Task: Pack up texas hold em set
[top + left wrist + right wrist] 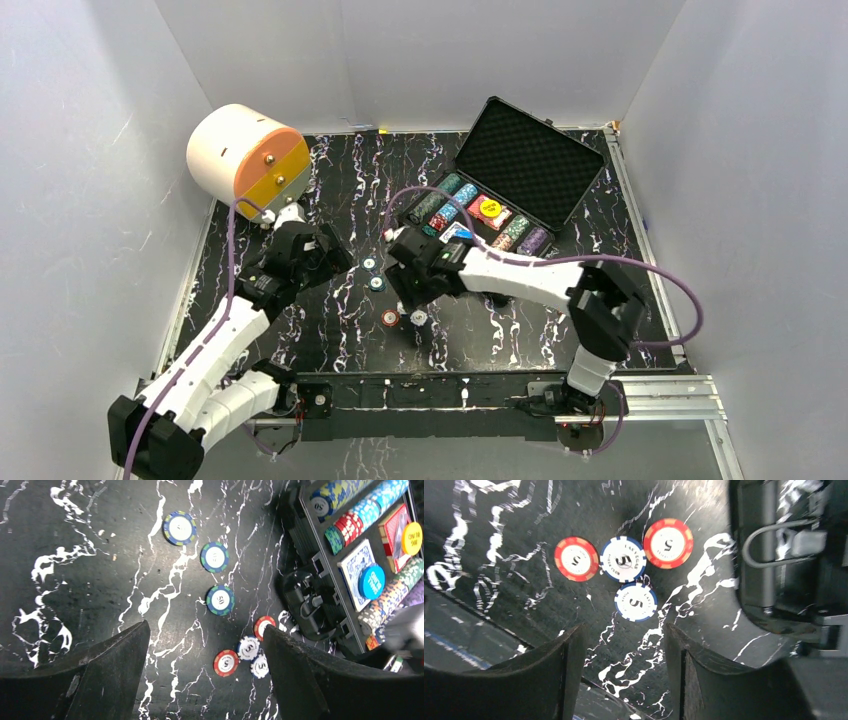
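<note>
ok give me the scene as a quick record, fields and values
black case: lid open, chip rows and card decks inside
loose chips: seven on the table, a line of three and a cluster of four
left tool: open, empty, above the table
right tool: open, empty, close to the cluster of four
other: white-and-orange drawer unit, far left

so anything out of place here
Seven pieces lie loose on the table beside the open case: three teal chips in a rough line, two red chips and two white chips clustered. They belong in the case.
</note>
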You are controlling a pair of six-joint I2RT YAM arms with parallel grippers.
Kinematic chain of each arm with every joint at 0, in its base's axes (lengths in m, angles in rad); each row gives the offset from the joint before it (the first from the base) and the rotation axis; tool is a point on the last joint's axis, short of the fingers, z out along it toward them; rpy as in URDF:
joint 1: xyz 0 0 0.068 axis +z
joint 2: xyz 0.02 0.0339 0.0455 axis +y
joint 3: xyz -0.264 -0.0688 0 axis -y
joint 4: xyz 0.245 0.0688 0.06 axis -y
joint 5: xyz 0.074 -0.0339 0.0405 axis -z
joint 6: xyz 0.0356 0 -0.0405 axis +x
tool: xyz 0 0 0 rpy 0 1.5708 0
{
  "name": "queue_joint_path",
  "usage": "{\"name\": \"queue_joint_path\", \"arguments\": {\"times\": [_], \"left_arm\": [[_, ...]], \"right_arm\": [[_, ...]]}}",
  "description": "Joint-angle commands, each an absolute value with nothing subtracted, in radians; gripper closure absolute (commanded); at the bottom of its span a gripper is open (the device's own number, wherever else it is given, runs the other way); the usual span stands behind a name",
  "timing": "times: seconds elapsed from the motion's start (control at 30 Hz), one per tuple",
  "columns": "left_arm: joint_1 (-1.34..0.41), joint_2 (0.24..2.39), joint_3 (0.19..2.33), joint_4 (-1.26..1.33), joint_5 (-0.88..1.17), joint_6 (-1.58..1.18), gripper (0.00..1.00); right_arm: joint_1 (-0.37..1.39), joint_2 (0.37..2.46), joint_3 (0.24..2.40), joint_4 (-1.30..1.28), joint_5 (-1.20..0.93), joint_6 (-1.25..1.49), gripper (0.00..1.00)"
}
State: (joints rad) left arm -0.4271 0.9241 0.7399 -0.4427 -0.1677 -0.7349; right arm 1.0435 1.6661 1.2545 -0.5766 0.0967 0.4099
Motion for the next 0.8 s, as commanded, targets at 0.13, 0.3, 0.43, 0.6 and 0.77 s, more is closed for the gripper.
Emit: {"name": "queue_joint_path", "arguments": {"times": [0.13, 0.3, 0.43, 0.6, 0.77], "left_arm": [[-0.422, 0.858, 0.762, -0.510, -0.302, -0.772, 0.16], [-0.420, 0.860, 0.753, -0.509, -0.302, -0.779, 0.15], [-0.420, 0.864, 0.749, -0.509, -0.297, -0.782, 0.15], [-0.420, 0.865, 0.744, -0.509, -0.294, -0.785, 0.14], [-0.420, 0.866, 0.737, -0.501, -0.272, -0.794, 0.14]], "right_arm": [[1.130, 1.824, 1.315, -0.650, 0.201, 0.480, 0.32], [1.143, 1.876, 1.333, -0.649, 0.202, 0.481, 0.32], [1.144, 1.911, 1.345, -0.655, 0.236, 0.492, 0.36], [1.146, 1.931, 1.323, -0.635, 0.269, 0.497, 0.39], [1.144, 1.912, 1.246, -0.546, 0.216, 0.482, 0.50]]}}
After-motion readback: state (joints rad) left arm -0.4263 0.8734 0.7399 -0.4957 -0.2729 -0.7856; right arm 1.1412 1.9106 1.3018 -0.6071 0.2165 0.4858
